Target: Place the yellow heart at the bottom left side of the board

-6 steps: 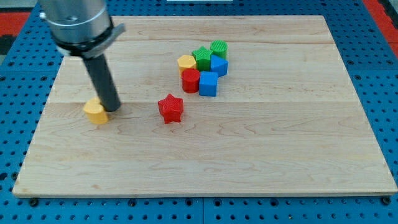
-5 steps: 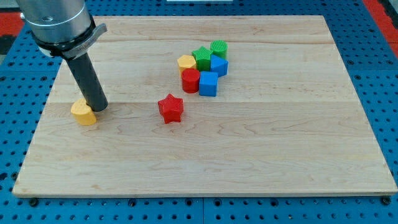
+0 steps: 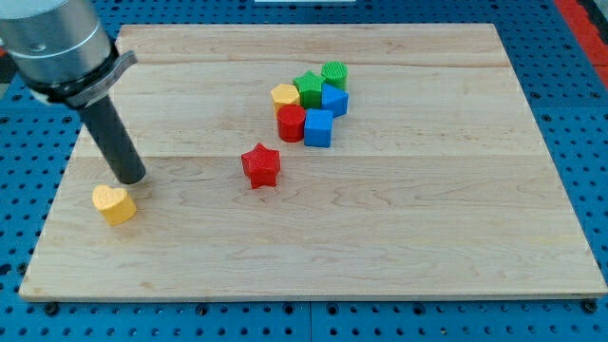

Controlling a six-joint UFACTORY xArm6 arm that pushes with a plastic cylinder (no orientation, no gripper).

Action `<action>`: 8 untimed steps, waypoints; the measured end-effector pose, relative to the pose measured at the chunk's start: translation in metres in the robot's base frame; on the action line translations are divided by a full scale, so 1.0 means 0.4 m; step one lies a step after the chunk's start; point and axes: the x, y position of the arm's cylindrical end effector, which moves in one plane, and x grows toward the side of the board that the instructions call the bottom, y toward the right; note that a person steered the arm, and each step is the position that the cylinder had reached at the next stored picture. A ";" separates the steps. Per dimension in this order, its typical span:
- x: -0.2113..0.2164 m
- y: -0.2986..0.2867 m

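The yellow heart (image 3: pixel 114 203) lies on the wooden board (image 3: pixel 380 228) near its left edge, a bit below mid-height. My tip (image 3: pixel 131 179) rests on the board just above and to the right of the heart, close to it; I cannot tell whether they touch. The dark rod slants up to the grey arm body at the view's top left.
A red star (image 3: pixel 260 165) lies alone near the board's middle. A cluster sits above and right of it: yellow hexagon (image 3: pixel 284 96), green star (image 3: pixel 308 87), green cylinder (image 3: pixel 334 74), red cylinder (image 3: pixel 291 123) and two blue blocks (image 3: pixel 319 127) (image 3: pixel 334 99).
The yellow heart has slid down and to the left along the board. My tip has moved left and slightly down behind it. The other blocks have not moved.
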 end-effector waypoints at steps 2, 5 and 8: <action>-0.002 0.000; -0.029 0.000; -0.106 0.006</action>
